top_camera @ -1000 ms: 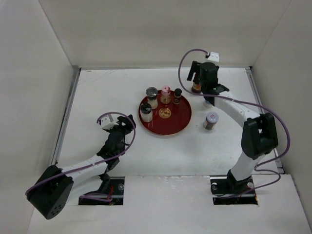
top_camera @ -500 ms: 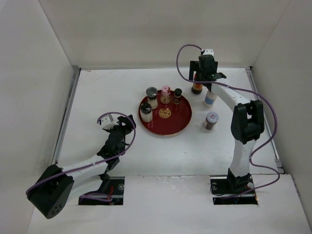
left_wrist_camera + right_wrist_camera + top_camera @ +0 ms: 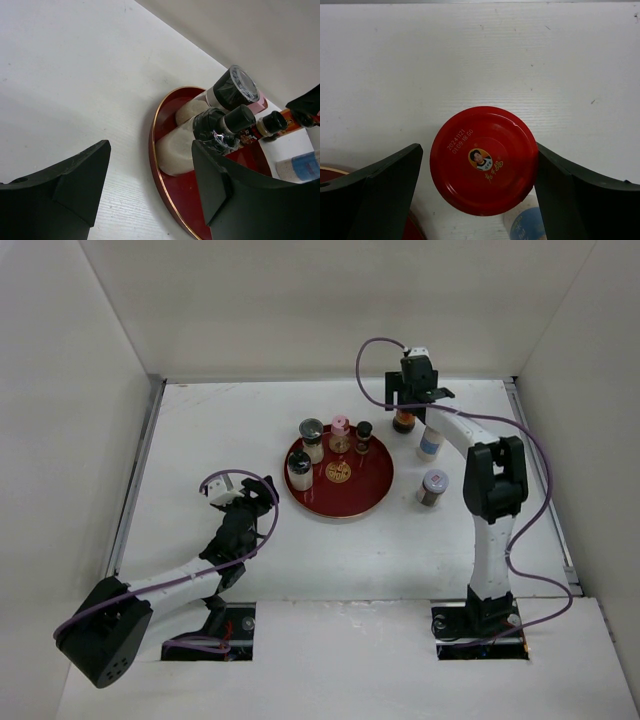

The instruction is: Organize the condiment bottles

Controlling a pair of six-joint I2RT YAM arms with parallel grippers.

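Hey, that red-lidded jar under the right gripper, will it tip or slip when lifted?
The red-lidded jar is probably rigid: its lid looks like hard metal. Round sides could slip if the jaws close off-centre. Upright and squat in the top view, it seems unlikely to tip.

A wide round red tray (image 3: 352, 498) lies flat a little above the middle of the top view, on a white table (image 3: 220, 430). It has a thin gold line along its rim and a gold emblem (image 3: 339, 473) at its centre. In the left wrist view the tray (image 3: 167, 192) fills the lower middle, its rim raised off the table (image 3: 75, 75). In the right wrist view only a sliver of it (image 3: 330, 173) shows at the lower left edge. Plain pale walls close the table at the back (image 3: 330, 310), the left (image 3: 60, 440) and the right (image 3: 590, 420).
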